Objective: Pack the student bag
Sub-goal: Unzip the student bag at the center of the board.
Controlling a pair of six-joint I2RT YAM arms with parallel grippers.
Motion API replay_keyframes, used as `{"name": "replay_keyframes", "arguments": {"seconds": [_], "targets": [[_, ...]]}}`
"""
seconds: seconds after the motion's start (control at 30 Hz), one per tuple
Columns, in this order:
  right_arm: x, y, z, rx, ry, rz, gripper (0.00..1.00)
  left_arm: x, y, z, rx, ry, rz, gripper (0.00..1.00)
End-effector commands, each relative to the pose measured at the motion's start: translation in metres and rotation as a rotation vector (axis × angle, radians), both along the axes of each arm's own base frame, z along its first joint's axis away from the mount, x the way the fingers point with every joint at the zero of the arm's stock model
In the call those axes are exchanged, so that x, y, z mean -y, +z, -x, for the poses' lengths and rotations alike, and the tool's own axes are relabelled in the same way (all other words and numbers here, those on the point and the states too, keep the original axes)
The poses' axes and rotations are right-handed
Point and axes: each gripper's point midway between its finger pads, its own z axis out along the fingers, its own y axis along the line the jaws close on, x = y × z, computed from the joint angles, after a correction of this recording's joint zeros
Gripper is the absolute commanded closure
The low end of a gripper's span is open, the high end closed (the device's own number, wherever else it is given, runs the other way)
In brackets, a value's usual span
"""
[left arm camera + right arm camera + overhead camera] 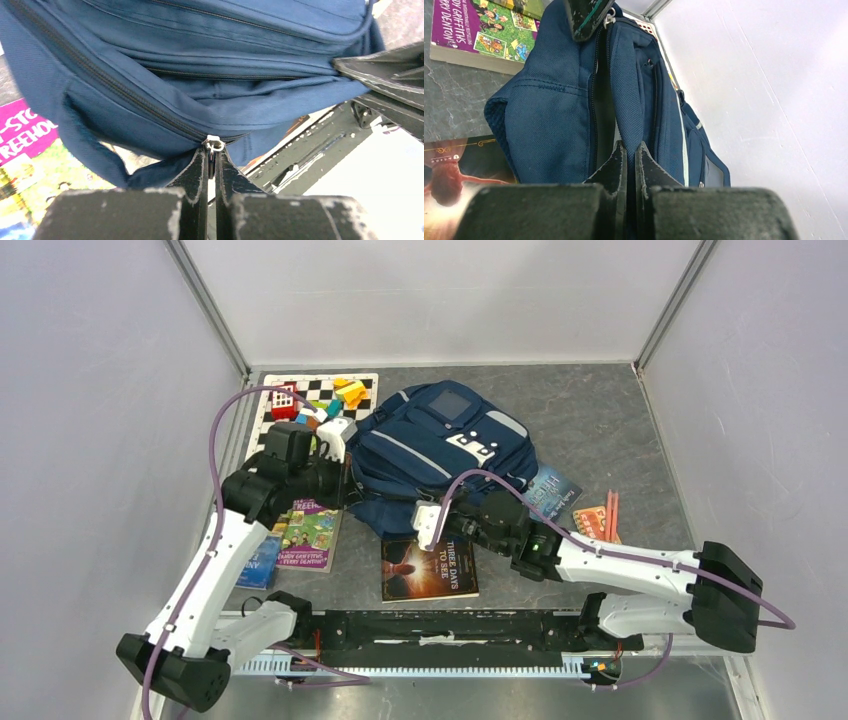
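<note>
The navy student bag [440, 450] lies in the middle of the table, with its grey stripes and white buckle patch facing up. My left gripper [352, 483] is at the bag's left edge and is shut on a silver zipper pull [214, 145]; its fingertips [211, 155] pinch the pull at the end of a closed zip. My right gripper [428, 512] is at the bag's near edge and is shut on a fold of blue bag fabric [630, 147] beside a partly open zip slot. The left finger [586, 15] and the pull show at the top of the right wrist view.
A purple and green book [308, 532] and a blue book [258, 560] lie to the left of the bag. A dark book [430, 568] lies in front of it, and another book [553, 492] and orange items [598, 522] lie to the right. A checkerboard with toy blocks [320, 400] is at the back left.
</note>
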Motion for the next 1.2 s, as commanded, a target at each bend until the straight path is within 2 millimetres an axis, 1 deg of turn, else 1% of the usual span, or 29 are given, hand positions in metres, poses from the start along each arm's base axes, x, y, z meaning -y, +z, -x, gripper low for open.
{"name": "replay_keyframes", "arguments": {"seconds": [0.0, 0.07, 0.13, 0.23, 0.27, 0.33, 0.4, 0.47, 0.57, 0.67, 0.83, 0.97, 1.03, 1.07, 1.13, 1.17], "targets": [[0.028, 0.004, -0.015, 0.039, -0.104, 0.026, 1.00, -0.037, 0.012, -0.023, 0.085, 0.133, -0.168, 0.98], [0.028, 0.000, -0.012, 0.032, -0.091, 0.028, 1.00, -0.040, 0.014, -0.031, 0.097, 0.155, -0.182, 0.98], [0.029, 0.001, -0.011, 0.024, -0.090, 0.007, 1.00, -0.047, 0.014, -0.040, 0.104, 0.198, -0.214, 0.98], [0.032, 0.008, -0.010, 0.011, -0.105, -0.041, 1.00, -0.059, 0.011, -0.054, 0.102, 0.272, -0.267, 0.98], [0.033, 0.012, -0.009, 0.011, -0.103, -0.061, 1.00, -0.067, 0.012, -0.060, 0.113, 0.311, -0.289, 0.98], [0.034, 0.018, -0.005, 0.011, -0.084, -0.089, 1.00, -0.071, 0.013, -0.071, 0.127, 0.350, -0.287, 0.98], [0.035, 0.026, 0.000, 0.014, -0.066, -0.124, 1.00, -0.072, 0.013, -0.079, 0.131, 0.366, -0.267, 0.98], [0.037, 0.033, 0.004, 0.020, -0.052, -0.153, 1.00, -0.071, 0.009, -0.086, 0.115, 0.367, -0.256, 0.98], [0.039, 0.044, 0.011, 0.034, -0.023, -0.188, 1.00, -0.074, -0.002, -0.096, 0.088, 0.368, -0.269, 0.98], [0.036, 0.052, 0.017, 0.035, 0.015, -0.204, 1.00, -0.073, -0.010, -0.105, 0.081, 0.346, -0.269, 0.98], [0.034, 0.058, 0.020, 0.031, 0.034, -0.233, 1.00, -0.076, -0.011, -0.125, 0.143, 0.354, -0.279, 0.98], [0.033, 0.060, 0.020, 0.034, 0.039, -0.241, 1.00, -0.077, -0.007, -0.129, 0.205, 0.360, -0.265, 0.97], [0.033, 0.062, 0.021, 0.032, 0.044, -0.248, 1.00, -0.088, -0.008, -0.130, 0.240, 0.402, -0.306, 0.92], [0.033, 0.063, 0.022, 0.031, 0.044, -0.252, 1.00, -0.094, -0.011, -0.130, 0.242, 0.419, -0.333, 0.85], [0.030, 0.066, 0.027, 0.027, 0.081, -0.257, 1.00, -0.103, -0.014, -0.126, 0.226, 0.447, -0.377, 0.77], [0.030, 0.066, 0.028, 0.023, 0.084, -0.256, 1.00, -0.105, -0.014, -0.123, 0.226, 0.450, -0.381, 0.69]]}}
